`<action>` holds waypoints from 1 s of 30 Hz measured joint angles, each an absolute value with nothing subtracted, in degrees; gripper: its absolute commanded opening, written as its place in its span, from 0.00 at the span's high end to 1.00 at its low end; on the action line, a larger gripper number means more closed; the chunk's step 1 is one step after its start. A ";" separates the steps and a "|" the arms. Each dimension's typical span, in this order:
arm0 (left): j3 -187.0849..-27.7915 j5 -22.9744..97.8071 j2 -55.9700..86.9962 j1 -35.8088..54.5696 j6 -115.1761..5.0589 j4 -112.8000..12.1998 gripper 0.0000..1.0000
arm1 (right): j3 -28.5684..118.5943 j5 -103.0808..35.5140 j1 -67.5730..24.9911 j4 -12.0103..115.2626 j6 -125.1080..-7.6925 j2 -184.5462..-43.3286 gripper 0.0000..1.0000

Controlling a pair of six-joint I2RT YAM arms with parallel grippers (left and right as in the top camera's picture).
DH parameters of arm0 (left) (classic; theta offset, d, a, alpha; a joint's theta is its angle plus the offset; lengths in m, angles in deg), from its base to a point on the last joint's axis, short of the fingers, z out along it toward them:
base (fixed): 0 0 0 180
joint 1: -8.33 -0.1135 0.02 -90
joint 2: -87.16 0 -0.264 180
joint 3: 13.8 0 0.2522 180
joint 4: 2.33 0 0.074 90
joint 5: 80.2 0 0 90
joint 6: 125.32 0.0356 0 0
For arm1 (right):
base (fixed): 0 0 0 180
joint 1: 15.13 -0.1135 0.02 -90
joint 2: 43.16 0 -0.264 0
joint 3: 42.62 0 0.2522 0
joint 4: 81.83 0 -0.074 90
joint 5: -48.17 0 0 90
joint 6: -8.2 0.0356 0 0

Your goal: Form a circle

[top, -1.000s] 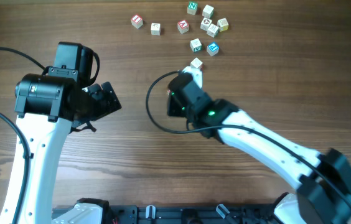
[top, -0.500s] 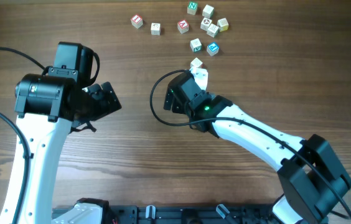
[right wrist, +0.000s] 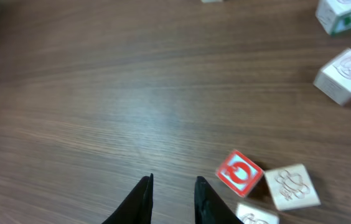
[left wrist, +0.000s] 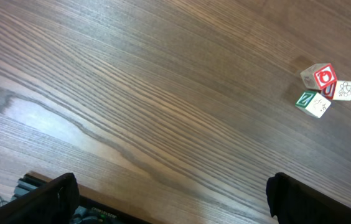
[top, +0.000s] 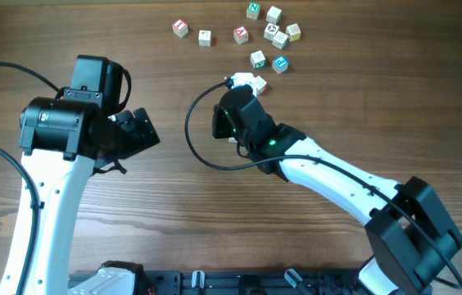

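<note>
Black fingertips of the right gripper (right wrist: 172, 199) stand nearly together, pinching nothing, over brown wood-grain table (right wrist: 101, 93). Just right sits a cluster of small pale cubes, one red-faced. Left gripper (left wrist: 169, 202) spread wide.

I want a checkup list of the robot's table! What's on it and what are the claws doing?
Surface: brown wooden table, a few cubes in the middle.
Job's things: lettered cubes scattered at the far edge, no circle yet; a red-faced cube touches pale ones.
Clutter: nothing seen.
Grippers: left gripper open, empty; right gripper nearly shut, holding nothing, near one cube.
Cables: black cable loops beside the right arm.
Surroundings: nothing seen.
</note>
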State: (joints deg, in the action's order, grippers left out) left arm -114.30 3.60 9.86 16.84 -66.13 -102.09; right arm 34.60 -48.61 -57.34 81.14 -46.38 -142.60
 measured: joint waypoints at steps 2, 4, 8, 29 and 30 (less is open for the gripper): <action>-114.30 3.60 9.86 16.84 -66.13 -102.05 0.00 | 34.84 -47.83 -57.17 81.95 -45.64 -142.60 0.87; -114.30 3.60 9.86 16.84 -66.13 -102.07 0.00 | 36.22 -46.97 -56.62 81.76 -45.26 -143.15 0.87; -114.30 3.60 9.86 16.84 -66.13 -102.07 0.00 | 43.01 -43.19 -54.17 79.13 -44.19 -147.48 0.90; -114.30 3.60 9.86 16.84 -66.13 -102.07 0.00 | 57.96 -37.44 -54.96 62.85 -41.94 -162.21 0.94; -114.28 3.60 9.86 16.87 -66.13 -102.07 0.00 | 57.96 -37.62 -54.96 63.00 -41.96 -162.21 0.94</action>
